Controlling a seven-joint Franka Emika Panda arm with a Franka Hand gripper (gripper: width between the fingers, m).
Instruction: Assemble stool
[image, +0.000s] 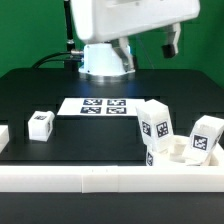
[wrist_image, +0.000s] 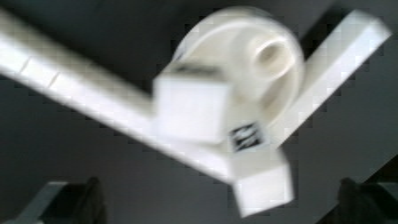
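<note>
At the exterior view's right, beside the long white front rail (image: 100, 180), the round thick white plastic seat (image: 178, 152) lies on the black worktop (image: 60, 85). A short blocky white tagged leg (image: 155, 122) and a second leg (image: 207, 135) stand upright at it. A third leg (image: 40, 124) sits well apart, toward the left. In the blurred wrist view the hand (wrist_image: 217, 200) hangs over the seat, its dark fingers (wrist_image: 68, 197) spread apart and holding nothing.

arm (image: 130, 25) cut by top edge | seat (image: 176, 151) half behind rail (image: 110, 178) | wrist view blurred
</note>
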